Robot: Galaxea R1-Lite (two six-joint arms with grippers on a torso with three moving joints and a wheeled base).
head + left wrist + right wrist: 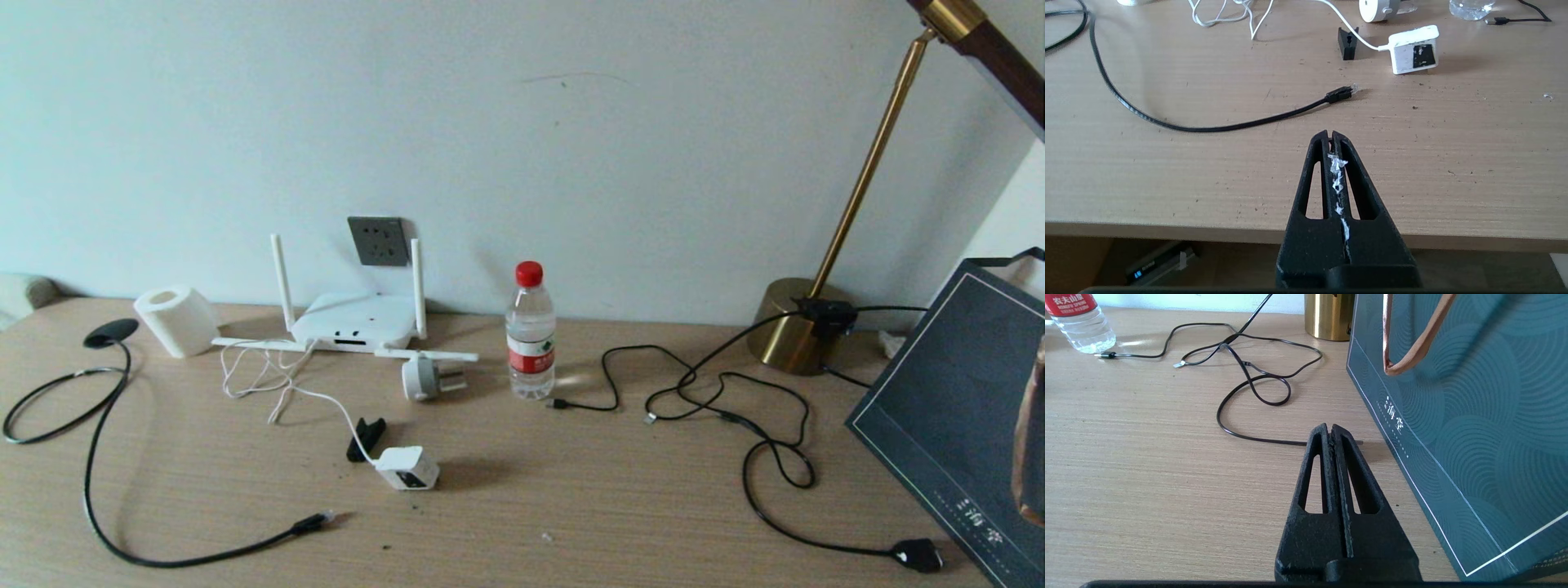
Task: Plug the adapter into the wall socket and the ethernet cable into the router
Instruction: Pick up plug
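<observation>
The white cube adapter (pixel 408 468) lies on the table mid-left, dark face toward me, its thin white cord running back to the router (pixel 355 322), which sits against the wall. The dark grey wall socket (pixel 378 241) is just above the router. The black ethernet cable (pixel 163 559) curves along the front left, its clear clip tip (pixel 324 517) pointing at the adapter. My left gripper (pixel 1330 132) is shut and empty, hovering near the table's front edge, short of the cable tip (pixel 1353 87) and adapter (pixel 1414 50). My right gripper (pixel 1329 426) is shut and empty beside a dark bag.
A round grey-white plug (pixel 429 378), a small black clip (pixel 365 438), a water bottle (pixel 530 331), a paper roll (pixel 176 319) and thin black cords (pixel 735 408) lie about. A brass lamp (pixel 804 322) stands back right. A dark teal bag (pixel 1470 416) stands at the right.
</observation>
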